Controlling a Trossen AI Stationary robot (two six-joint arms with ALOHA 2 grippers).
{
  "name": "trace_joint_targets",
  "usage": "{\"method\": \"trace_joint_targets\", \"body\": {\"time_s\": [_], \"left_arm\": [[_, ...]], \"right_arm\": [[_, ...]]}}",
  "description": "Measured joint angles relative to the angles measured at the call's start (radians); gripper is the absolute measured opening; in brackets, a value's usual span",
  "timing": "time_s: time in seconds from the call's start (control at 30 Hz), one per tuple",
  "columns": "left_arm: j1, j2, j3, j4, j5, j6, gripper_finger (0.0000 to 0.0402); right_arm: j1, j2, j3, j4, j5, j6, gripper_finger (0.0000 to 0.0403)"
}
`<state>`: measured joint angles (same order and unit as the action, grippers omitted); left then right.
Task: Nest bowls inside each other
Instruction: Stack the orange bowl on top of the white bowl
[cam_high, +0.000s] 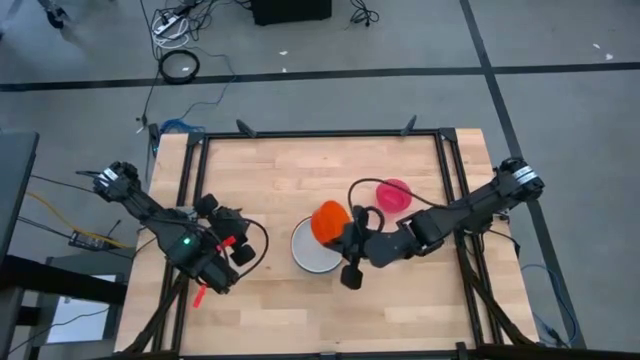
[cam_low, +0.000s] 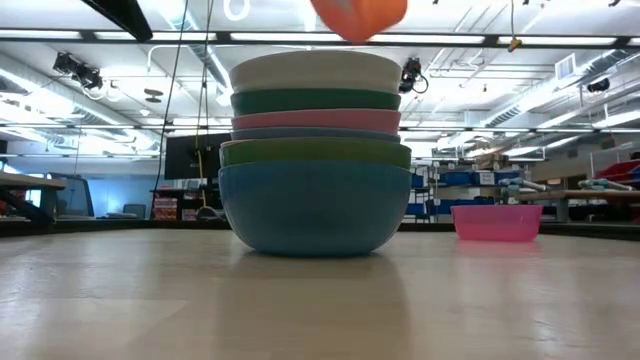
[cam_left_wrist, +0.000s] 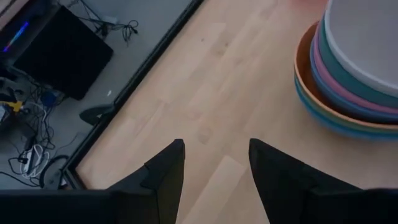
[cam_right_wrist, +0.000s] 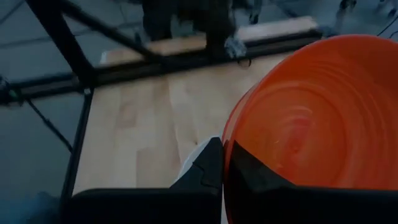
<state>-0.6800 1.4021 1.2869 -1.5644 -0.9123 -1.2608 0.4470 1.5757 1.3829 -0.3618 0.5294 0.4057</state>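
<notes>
While clamped in the right pincer (cam_right_wrist: 222, 163), the orange bowl (cam_right_wrist: 311, 118) hangs over the stack (cam_low: 315, 150).

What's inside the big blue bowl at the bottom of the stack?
The big blue bowl holds nested bowls: rims of sage green, blue, pink, teal, and white on top. Their insides and anything deeper are covered.

Stack, top down: white bowl (cam_low: 315, 70), teal green bowl (cam_low: 316, 100), pink bowl (cam_low: 316, 120), thin blue rim, sage green bowl (cam_low: 315, 152), large blue bowl (cam_low: 314, 210). Orange bowl (cam_high: 329, 222) plain, glossy. Separate magenta-pink bowl (cam_high: 394, 195). Surface (cam_high: 270, 170) pale wood, plank-grained, black frame. Both grippers black; left arm carries red tabs and a green light.
</notes>
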Motion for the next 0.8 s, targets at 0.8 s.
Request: {"method": "trace_joint_targets", "body": {"time_s": [0.8], "left_arm": [[-0.001, 0.0, 0.02, 0.002, -0.027, -0.001, 0.0188]], "right_arm": [[-0.052, 0.109, -0.001, -0.063, -0.194, 0.082, 0.0079]]}}
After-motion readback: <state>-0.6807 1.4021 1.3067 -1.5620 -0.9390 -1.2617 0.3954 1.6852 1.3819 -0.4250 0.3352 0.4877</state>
